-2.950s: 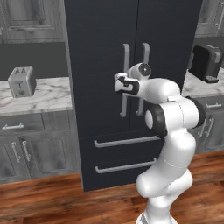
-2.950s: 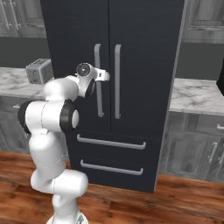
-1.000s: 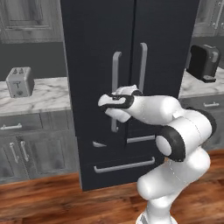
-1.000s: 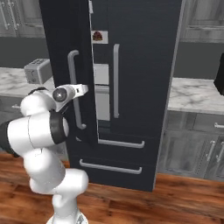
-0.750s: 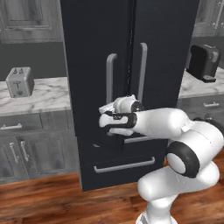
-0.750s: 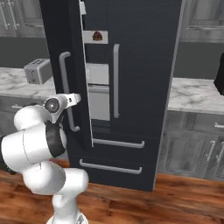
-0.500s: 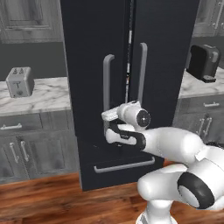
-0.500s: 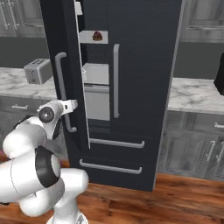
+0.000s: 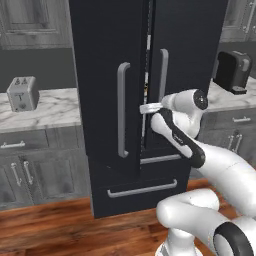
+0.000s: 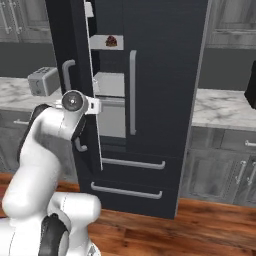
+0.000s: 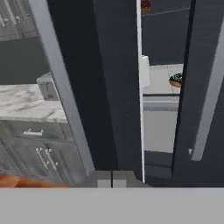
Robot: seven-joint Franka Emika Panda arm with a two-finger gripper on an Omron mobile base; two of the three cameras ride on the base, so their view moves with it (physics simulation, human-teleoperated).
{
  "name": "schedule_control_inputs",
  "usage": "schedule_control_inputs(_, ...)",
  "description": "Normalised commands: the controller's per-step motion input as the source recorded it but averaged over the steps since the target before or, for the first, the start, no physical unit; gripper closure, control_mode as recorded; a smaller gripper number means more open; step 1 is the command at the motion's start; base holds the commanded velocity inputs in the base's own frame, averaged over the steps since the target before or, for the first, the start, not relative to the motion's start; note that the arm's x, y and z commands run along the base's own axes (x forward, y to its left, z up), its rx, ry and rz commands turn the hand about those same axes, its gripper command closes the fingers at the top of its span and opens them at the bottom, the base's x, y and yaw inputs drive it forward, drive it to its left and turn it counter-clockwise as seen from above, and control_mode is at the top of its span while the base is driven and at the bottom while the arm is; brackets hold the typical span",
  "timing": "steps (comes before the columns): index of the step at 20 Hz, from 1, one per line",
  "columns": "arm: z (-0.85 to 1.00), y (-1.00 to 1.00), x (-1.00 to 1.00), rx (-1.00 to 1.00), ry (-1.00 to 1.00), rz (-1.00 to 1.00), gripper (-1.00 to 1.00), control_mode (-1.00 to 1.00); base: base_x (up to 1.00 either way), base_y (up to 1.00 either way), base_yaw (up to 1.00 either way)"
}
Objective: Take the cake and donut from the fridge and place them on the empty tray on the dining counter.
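The tall black two-door fridge point(image 9: 150, 75) stands upright between grey marble-topped wall counters point(image 9: 50, 107), its long axis vertical, its left door point(image 10: 70, 90) swung partly open toward the robot, with the gap running top to bottom beside the closed right door point(image 10: 165, 100); long silver handles point(image 9: 122, 110) run vertically on both doors; through the gap, the small dark maroon domed cake point(image 10: 112, 41) sits on an upper light grey shelf near the shelf's front edge, and the small ring donut with dark frosting and sprinkles point(image 11: 176, 80) lies flat on a lower shelf point(image 11: 159, 81), at its right end as the hand camera sees it; the white arm's two-finger gripper point(image 9: 149, 108) reaches level at the open door's free edge, its tips pressed together with nothing between them; a silver toaster point(image 9: 22, 93) sits on the left counter, a black coffee machine point(image 9: 233, 71) on the right one.
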Motion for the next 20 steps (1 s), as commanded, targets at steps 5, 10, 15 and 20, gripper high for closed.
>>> schedule_control_inputs(5,0.12,-1.0,0.37,0.58,0.17,0.01,1.0,-1.0,0.0,0.0,0.0)
schedule_control_inputs(10,-0.06,-0.64,0.89,0.3,0.24,0.15,1.0,-1.0,0.0,0.0,0.0)
schedule_control_inputs(15,-0.13,-0.18,0.6,0.61,0.44,0.02,1.0,-1.0,0.0,0.0,0.0)
schedule_control_inputs(20,-0.47,0.08,0.52,0.34,0.1,0.0,1.0,-1.0,0.0,0.0,0.0)
